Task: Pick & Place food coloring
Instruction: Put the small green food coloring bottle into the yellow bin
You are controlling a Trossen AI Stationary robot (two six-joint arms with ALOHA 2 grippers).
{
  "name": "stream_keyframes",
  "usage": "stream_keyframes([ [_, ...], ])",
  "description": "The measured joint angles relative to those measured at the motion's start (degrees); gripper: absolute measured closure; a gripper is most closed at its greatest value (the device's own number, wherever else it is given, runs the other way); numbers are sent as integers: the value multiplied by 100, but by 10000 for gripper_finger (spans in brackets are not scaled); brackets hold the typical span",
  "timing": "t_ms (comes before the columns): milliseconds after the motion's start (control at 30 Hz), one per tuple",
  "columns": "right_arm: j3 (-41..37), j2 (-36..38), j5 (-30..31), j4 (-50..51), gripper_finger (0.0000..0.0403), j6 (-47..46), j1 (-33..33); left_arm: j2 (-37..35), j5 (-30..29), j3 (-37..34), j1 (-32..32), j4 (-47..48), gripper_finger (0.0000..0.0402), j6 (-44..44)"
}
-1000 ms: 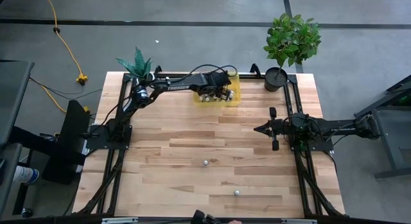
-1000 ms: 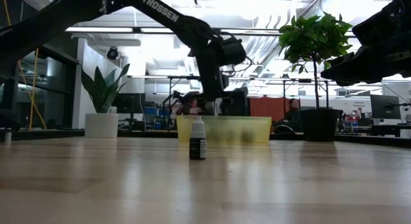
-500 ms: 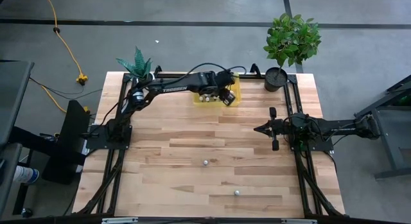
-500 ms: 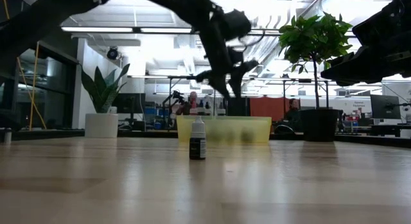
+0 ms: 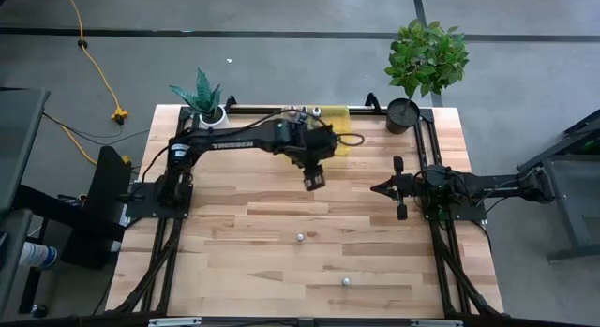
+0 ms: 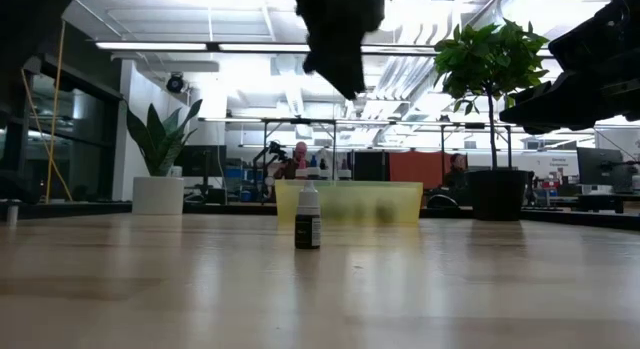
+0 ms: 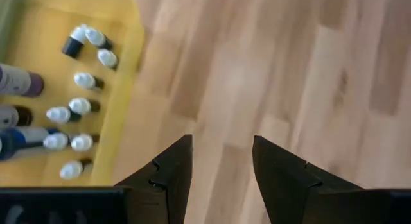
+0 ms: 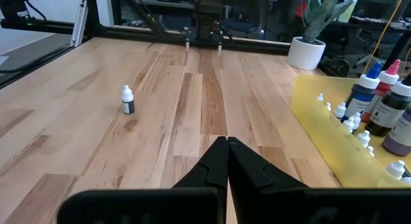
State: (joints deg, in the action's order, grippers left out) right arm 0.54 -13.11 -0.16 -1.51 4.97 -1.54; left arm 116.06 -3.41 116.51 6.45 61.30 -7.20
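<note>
The food coloring bottles lie and stand in a translucent yellow tray [image 5: 342, 144] at the table's far edge. In the left wrist view, several small whitish bottles [image 7: 80, 108] show there beside a larger purple-bodied one [image 7: 22, 81]. Two more small bottles stand on the bare wood, one mid-table [image 5: 300, 237] and one nearer the near edge [image 5: 346, 281]; the low view shows one bottle [image 6: 308, 217] upright on its base. My left gripper [image 5: 314, 177] [image 7: 221, 163] hangs open and empty above the wood, just near of the tray. My right gripper [image 5: 380, 187] [image 8: 226, 153] waits shut at the table's right side.
A potted plant [image 5: 427, 60] stands at the far right corner and a smaller one [image 5: 202, 93] at the far left. Dark frame rails run along both sides of the table. Bare wood lies between the tray and the two loose bottles.
My left gripper has risen out of the yellow tray and swung toward the table's near edge; it now hangs over bare wood beside the tray. The two bottles on the table have stayed in place.
</note>
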Motion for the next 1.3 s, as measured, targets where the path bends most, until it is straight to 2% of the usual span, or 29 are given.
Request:
stream_keyframes([
  [267,0,1,0,0,402,-1,1,-382,485,-4,-627,913,247,586],
  [533,0,-1,-1,0,402,0,1,-420,716,-12,-1288,1047,247,889],
  [667,0,-1,0,-1,402,0,0,-425,716,-341,-1581,939,247,1128],
  [767,0,1,-2,1,402,0,2,-544,716,-825,-1758,691,247,1154],
  [1000,0,-1,0,-3,402,-2,2,-788,879,-2221,-2020,-899,247,1339],
  [1167,0,-2,-1,3,402,-1,2,-837,887,-2985,-2064,-1774,247,960],
  [1300,0,-1,-2,1,402,0,0,-853,689,-3198,-2077,-2205,247,495],
])
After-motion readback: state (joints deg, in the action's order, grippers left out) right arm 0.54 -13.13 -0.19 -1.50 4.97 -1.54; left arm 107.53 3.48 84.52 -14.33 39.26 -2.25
